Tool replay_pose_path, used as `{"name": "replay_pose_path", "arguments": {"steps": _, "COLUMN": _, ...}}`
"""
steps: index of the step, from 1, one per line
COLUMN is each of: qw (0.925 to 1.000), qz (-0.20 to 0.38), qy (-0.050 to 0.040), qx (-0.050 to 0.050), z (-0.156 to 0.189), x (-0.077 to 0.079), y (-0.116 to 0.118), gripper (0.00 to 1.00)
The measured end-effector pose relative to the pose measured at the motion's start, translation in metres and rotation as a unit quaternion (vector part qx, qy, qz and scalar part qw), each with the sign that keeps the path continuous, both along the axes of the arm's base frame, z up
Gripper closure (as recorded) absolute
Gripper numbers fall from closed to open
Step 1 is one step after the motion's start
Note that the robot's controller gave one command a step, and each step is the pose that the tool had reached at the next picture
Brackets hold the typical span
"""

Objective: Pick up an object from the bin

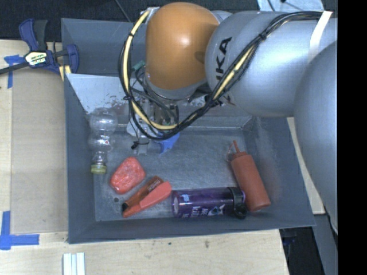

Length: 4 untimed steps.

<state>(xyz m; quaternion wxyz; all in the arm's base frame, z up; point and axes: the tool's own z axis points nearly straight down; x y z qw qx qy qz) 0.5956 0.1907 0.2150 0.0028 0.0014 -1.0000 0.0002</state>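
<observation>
My gripper hangs over the back middle of the bin, largely covered by the orange dome and cables on the wrist. Just below it a small blue thing pokes out on the bin floor; its shape is mostly hidden. To the left lies a clear plastic bottle with a yellowish cap, along the left wall. In front of the gripper, toward the left, sits a pinkish-red lump, and beside it an orange-red clip-like tool.
A purple bottle with a black cap lies along the front wall. A red-brown squeeze bottle lies at the right, nozzle pointing to the back. The big grey arm covers the bin's back right.
</observation>
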Motion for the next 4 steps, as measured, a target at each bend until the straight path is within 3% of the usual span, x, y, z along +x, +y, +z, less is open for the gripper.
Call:
{"name": "replay_pose_path", "arguments": {"steps": 1, "qw": 1.0000, "qz": -0.001, "qy": -0.0043, "qx": 0.001, "z": 0.005, "x": 0.002, "y": -0.001, "gripper": 0.00}}
{"name": "replay_pose_path", "arguments": {"steps": 2, "qw": 0.9991, "qz": 0.041, "qy": -0.0061, "qx": 0.001, "z": -0.034, "x": -0.030, "y": -0.023, "gripper": 0.00}}
{"name": "replay_pose_path", "arguments": {"steps": 3, "qw": 0.9981, "qz": 0.062, "qy": -0.0052, "qx": 0.001, "z": -0.088, "x": -0.044, "y": -0.016, "gripper": 0.00}}
{"name": "replay_pose_path", "arguments": {"steps": 4, "qw": 0.9976, "qz": 0.069, "qy": -0.0041, "qx": 0.001, "z": -0.121, "x": -0.068, "y": -0.006, "gripper": 1.00}}
